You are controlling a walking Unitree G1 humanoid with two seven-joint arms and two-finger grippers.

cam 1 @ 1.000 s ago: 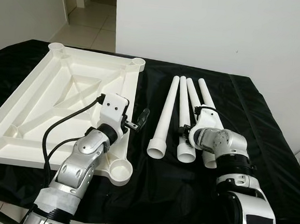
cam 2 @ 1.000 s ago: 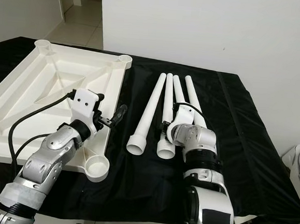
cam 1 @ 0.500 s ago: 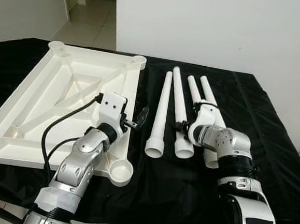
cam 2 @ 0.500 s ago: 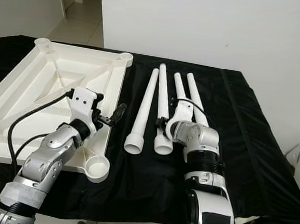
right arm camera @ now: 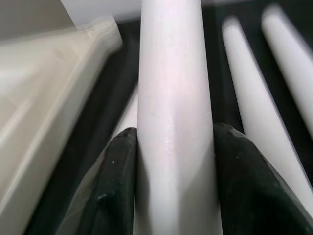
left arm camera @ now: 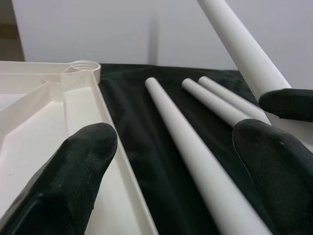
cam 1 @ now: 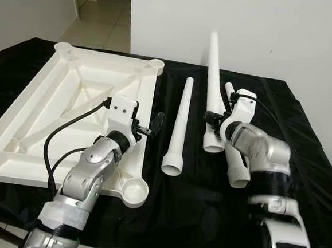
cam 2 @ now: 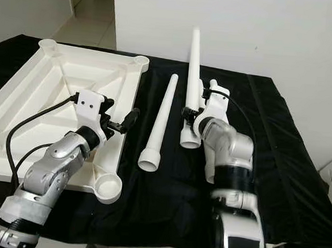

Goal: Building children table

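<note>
**Right gripper holds one table leg raised off the surface**

The white table leg (cam 1: 212,87) is tilted up, its thin tip pointing up in front of the white wall (cam 1: 248,33) and its wide socket end low above the black cloth. The right gripper (cam 1: 215,117) has its two black fingers (right arm camera: 117,186) closed on the leg's lower part, one pad on each side of the tube, as the right wrist view shows plainly.

Just to the left, a second leg (cam 1: 178,126) lies flat on the cloth-covered surface (cam 1: 302,152), wide open end nearest the robot. Further legs (left arm camera: 215,100) lie on the cloth behind and beside the right arm, one of them with its socket end (cam 1: 239,178) near the right forearm.

The upturned white tabletop (cam 1: 58,110) rests on the left part of the surface, ribbed underside up, with round leg sockets at its corners (cam 1: 133,189).

The left gripper (cam 1: 156,124) hovers at the tabletop's right edge, its fingers (left arm camera: 73,166) spread wide apart and holding nothing; between them the left wrist view looks along the lying legs.
</note>
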